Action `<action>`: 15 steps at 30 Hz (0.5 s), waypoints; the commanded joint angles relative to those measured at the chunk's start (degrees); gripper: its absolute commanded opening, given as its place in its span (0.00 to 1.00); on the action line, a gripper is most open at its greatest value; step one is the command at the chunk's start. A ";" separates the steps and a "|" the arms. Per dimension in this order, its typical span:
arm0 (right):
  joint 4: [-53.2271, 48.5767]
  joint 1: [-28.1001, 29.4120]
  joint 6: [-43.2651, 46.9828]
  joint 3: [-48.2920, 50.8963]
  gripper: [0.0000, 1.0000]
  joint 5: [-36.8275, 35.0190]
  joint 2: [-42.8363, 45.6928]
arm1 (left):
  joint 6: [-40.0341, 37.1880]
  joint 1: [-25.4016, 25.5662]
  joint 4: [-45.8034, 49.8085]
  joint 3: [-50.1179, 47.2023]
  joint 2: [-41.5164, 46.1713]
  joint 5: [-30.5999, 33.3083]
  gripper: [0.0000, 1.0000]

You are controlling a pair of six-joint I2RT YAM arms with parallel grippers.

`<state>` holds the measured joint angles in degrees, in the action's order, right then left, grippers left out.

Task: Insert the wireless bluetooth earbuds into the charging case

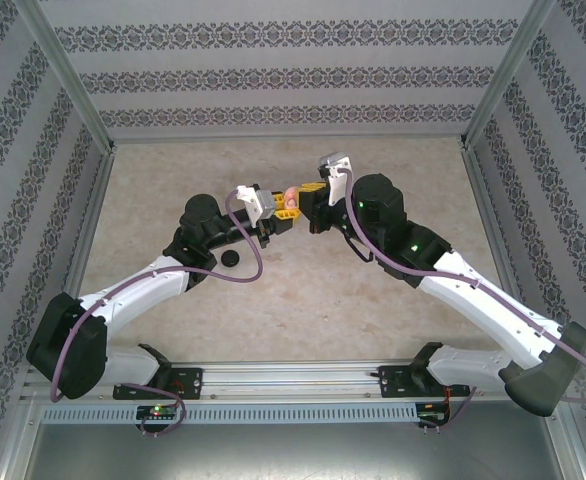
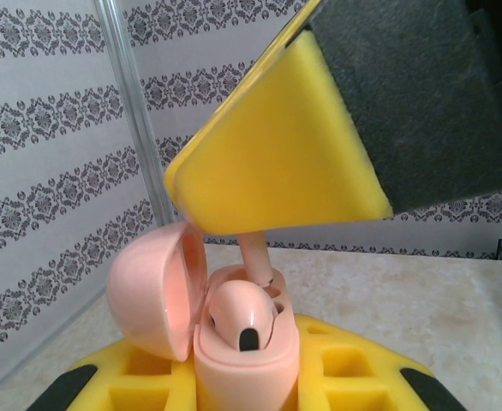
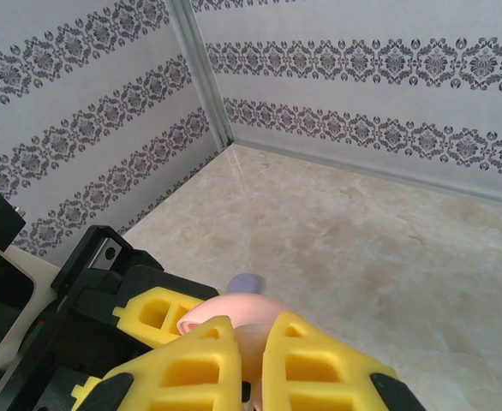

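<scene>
My left gripper (image 2: 244, 387) is shut on the base of a pale pink charging case (image 2: 242, 364), held upright above the table with its lid (image 2: 152, 291) swung open to the left. One pink earbud (image 2: 244, 315) sits in the near slot. My right gripper (image 3: 253, 344) comes down from above, shut on a second pink earbud (image 2: 258, 255) whose stem reaches the far slot. The two grippers meet at mid-table, left gripper (image 1: 273, 213) and right gripper (image 1: 310, 203), with the pink case (image 1: 289, 197) between them.
A black round case (image 1: 231, 258) lies on the marble-patterned table under the left arm. A small light purple thing (image 3: 245, 282) lies on the table just beyond the pink case. Patterned walls and metal posts close the table in on three sides.
</scene>
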<state>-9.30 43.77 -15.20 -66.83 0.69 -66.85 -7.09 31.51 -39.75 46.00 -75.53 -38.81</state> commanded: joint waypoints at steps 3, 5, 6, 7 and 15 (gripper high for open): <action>-1.49 0.31 0.81 0.70 0.09 -2.40 -1.96 | -0.55 1.05 -4.73 1.82 2.45 -1.80 0.00; -0.97 0.29 0.85 0.18 0.09 -2.65 -2.24 | -0.55 1.10 -4.55 1.90 2.45 -1.57 0.00; -0.66 0.35 0.89 0.02 0.09 -2.98 -2.27 | -0.59 1.10 -4.46 1.99 2.40 -1.13 0.00; -0.16 0.31 0.81 -0.18 0.09 -3.34 -2.21 | -0.64 1.19 -4.11 2.22 2.23 -0.08 0.00; 3.00 0.30 -1.46 -3.62 0.09 -5.16 -1.89 | -0.64 1.71 -3.91 2.84 0.52 6.43 0.00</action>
<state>-7.84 43.77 -15.27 -68.01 -2.22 -68.45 -7.11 31.94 -39.42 46.54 -75.50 -34.41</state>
